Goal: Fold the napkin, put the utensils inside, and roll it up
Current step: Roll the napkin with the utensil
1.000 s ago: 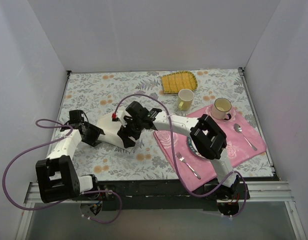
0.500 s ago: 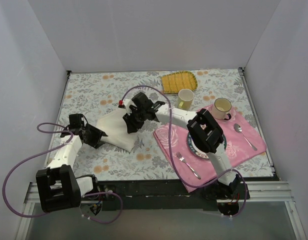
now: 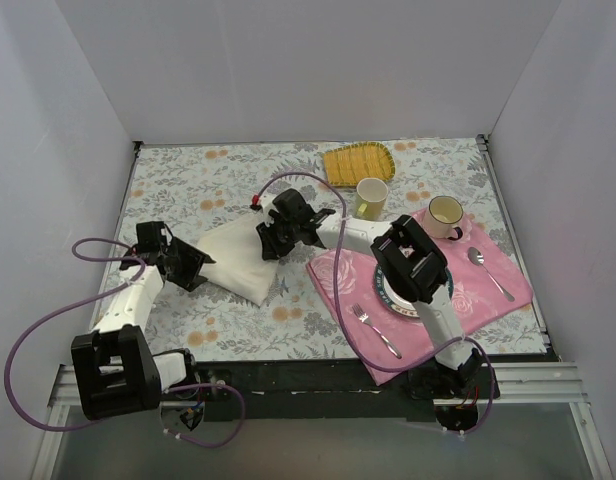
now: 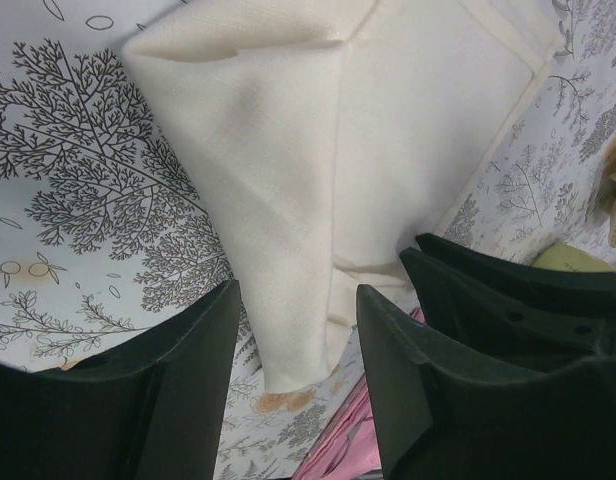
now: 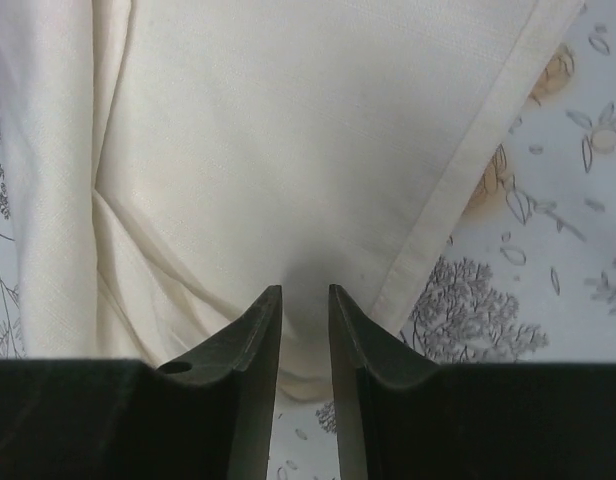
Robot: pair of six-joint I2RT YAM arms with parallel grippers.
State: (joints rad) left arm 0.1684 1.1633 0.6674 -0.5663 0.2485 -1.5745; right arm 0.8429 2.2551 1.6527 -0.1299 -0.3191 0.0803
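Floral tabletop (image 3: 178, 185): one napkin (image 3: 233, 262), one fork (image 3: 373, 328)

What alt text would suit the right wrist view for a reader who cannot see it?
A cream-white napkin, creased at left, fills most of the frame, with two black jaws nearly together over its lower edge. Its hemmed edge runs diagonally at right, where a floral tablecloth shows.

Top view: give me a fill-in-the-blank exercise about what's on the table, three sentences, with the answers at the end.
1. The fork and spoon lie on the ___ placemat.
2. The ribbed mat at the table's far edge is ___.
3. Between the fingers of the left gripper lies a corner of the ___.

Missing words: pink; yellow; napkin.
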